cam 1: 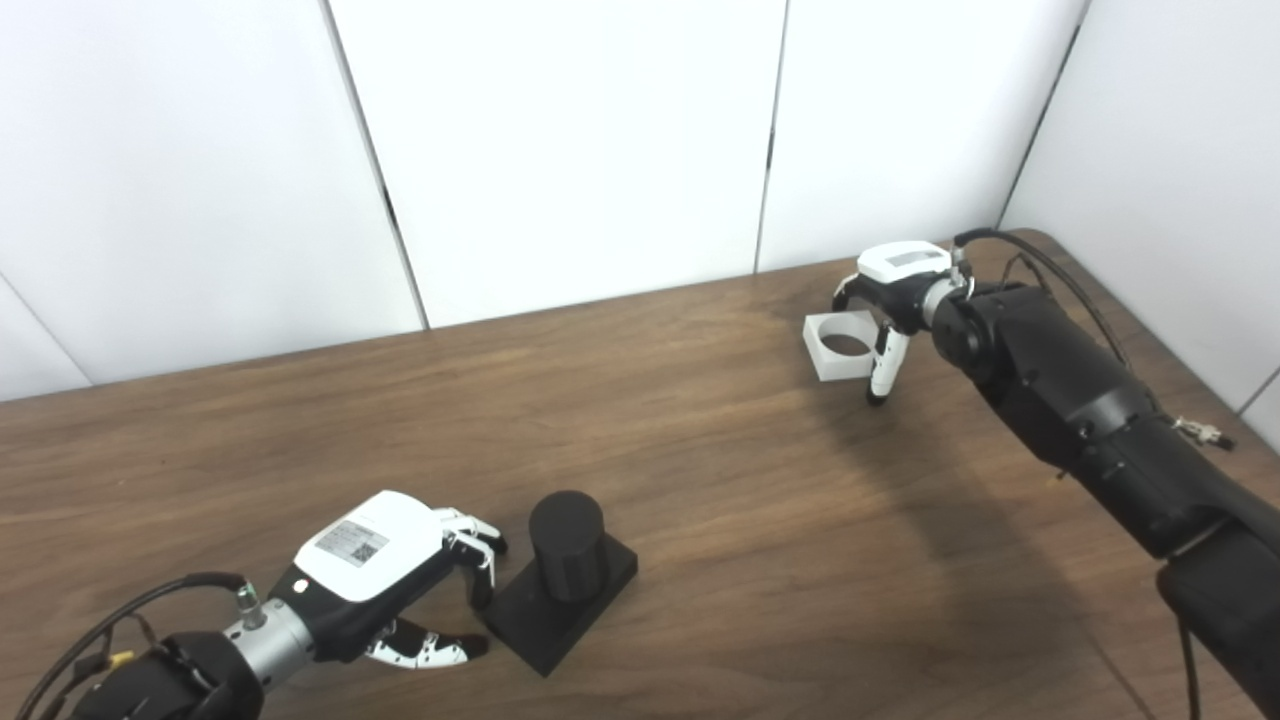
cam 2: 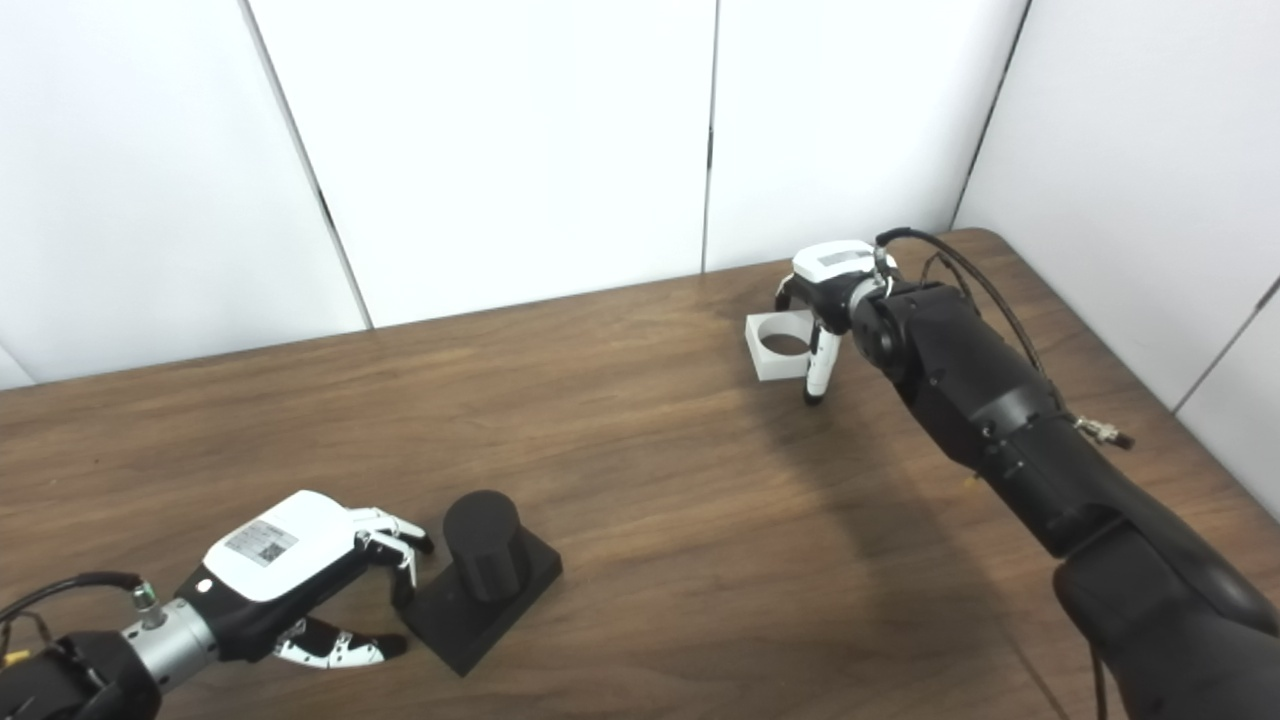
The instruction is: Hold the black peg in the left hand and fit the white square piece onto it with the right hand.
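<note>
Lower left of the left eye view: left hand, fingers apart, holding nothing, just beside the black peg standing on the worktop.

Right eye view, upper right: right hand curls around the white square piece; grip uncertain.

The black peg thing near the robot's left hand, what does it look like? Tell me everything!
The black peg is a short, round, matte black post standing upright on a flat rectangular black base, like dull plastic. It sits on the brown wooden table near the front edge. The left hand is right beside it with fingers spread around the base's near corner; the fingertips look close to or just touching the base, but it is not lifted. Nothing is fitted on the post.
</note>
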Motion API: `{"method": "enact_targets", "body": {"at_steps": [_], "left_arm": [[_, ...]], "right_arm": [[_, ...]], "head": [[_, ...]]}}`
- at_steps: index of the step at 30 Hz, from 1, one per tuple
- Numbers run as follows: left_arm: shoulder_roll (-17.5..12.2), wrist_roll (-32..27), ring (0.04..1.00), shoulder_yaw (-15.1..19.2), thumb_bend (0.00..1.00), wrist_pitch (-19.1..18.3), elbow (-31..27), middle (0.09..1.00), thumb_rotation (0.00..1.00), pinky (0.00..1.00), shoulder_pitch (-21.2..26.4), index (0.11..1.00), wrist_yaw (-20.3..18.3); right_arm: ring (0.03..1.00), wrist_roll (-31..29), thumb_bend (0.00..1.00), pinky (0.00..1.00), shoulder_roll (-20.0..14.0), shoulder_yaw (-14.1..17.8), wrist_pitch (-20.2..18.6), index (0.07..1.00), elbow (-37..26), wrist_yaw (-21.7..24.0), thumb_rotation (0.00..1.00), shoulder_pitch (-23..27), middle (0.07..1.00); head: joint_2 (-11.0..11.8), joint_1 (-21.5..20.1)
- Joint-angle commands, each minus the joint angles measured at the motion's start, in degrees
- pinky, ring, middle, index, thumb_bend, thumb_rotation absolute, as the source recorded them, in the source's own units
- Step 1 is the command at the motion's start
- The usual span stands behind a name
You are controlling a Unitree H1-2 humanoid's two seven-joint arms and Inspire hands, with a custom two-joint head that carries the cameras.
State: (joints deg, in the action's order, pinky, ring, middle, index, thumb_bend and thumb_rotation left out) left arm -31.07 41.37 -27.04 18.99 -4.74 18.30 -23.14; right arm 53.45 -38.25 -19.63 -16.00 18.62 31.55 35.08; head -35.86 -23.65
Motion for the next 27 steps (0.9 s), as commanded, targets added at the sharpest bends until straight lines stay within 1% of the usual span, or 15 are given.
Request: {"method": "enact_targets", "body": {"at_steps": [1, 4, 8, 9, 10, 11, 12, 13, 18, 27], "left_arm": [[-0.4, 0.4, 0.774, -0.8, 0.52, 0.1, 0.8, 0.79, 0.06, 0.63, -0.8, 0.484, -2.3], [-0.3, 0.2, 0.775, -0.7, 0.52, 0.2, 1.1, 0.788, 0.06, 0.63, -0.9, 0.484, -2.0], [-0.3, 0.6, 0.772, -0.6, 0.52, 0.3, 0.9, 0.787, 0.06, 0.63, -1.0, 0.484, -1.8], [-0.3, 0.6, 0.771, -0.6, 0.52, 0.2, 0.7, 0.788, 0.06, 0.63, -1.0, 0.484, -1.9], [-0.3, 0.5, 0.772, -0.6, 0.52, 0.2, 0.5, 0.789, 0.06, 0.63, -1.0, 0.485, -2.0], [-0.3, 0.4, 0.772, -0.6, 0.52, 0.1, 0.4, 0.789, 0.06, 0.63, -0.9, 0.485, -2.2], [-0.3, 0.3, 0.774, -0.6, 0.52, 0.0, 0.4, 0.791, 0.06, 0.63, -0.9, 0.485, -2.3], [-0.3, 0.2, 0.774, -0.6, 0.52, 0.0, 0.4, 0.792, 0.06, 0.63, -0.9, 0.485, -2.4], [0.3, 0.4, 0.771, -0.3, 0.52, -1.1, 0.0, 0.79, 0.06, 0.63, -1.2, 0.484, -2.4], [1.0, 0.8, 0.772, -0.1, 0.52, -1.2, 0.4, 0.793, 0.06, 0.63, -1.2, 0.484, -2.2]], "right_arm": [[0.884, 0.7, 0.93, 0.72, -1.6, 0.0, -1.1, 0.762, -1.1, 0.5, 0.18, 3.0, 0.894], [0.864, 0.6, 0.91, 0.7, -1.6, -0.2, -0.7, 0.705, -0.9, -0.1, 0.17, 2.5, 0.875], [0.848, 0.4, 0.86, 0.7, -1.3, -0.1, -0.8, 0.663, -0.3, -0.6, 0.16, 2.2, 0.854], [0.837, 0.1, 0.83, 0.7, -1.2, 0.0, -0.6, 0.632, -0.2, -0.8, 0.13, 2.1, 0.838], [0.83, -0.1, 0.68, 0.7, -1.2, 0.1, -0.5, 0.563, -0.1, -1.0, 0.13, 2.0, 0.829], [0.826, -0.5, 0.6, 0.7, -1.2, 0.3, -0.4, 0.528, -0.2, -1.3, 0.13, 1.8, 0.824], [0.823, -0.8, 0.55, 0.7, -1.1, 0.4, -0.3, 0.504, -0.2, -1.5, 0.13, 1.7, 0.813], [0.821, -0.9, 0.54, 0.7, -1.2, 0.4, -0.3, 0.495, -0.2, -1.7, 0.13, 1.6, 0.808], [0.795, -0.7, 0.52, 0.69, -1.4, 0.0, 0.9, 0.483, -0.3, -3.6, 0.13, 1.2, 0.766], [0.792, -1.3, 0.52, 0.68, -1.6, 0.3, 1.0, 0.48, -0.7, -4.1, 0.13, 0.6, 0.765]], "head": [[0.0, 0.0], [0.0, 0.0], [-0.2, 0.0], [-0.3, 0.1], [-0.4, 0.2], [-0.4, 0.2], [-0.4, 0.2], [-0.4, 0.2], [-0.6, 0.2], [-0.8, 0.4]]}}
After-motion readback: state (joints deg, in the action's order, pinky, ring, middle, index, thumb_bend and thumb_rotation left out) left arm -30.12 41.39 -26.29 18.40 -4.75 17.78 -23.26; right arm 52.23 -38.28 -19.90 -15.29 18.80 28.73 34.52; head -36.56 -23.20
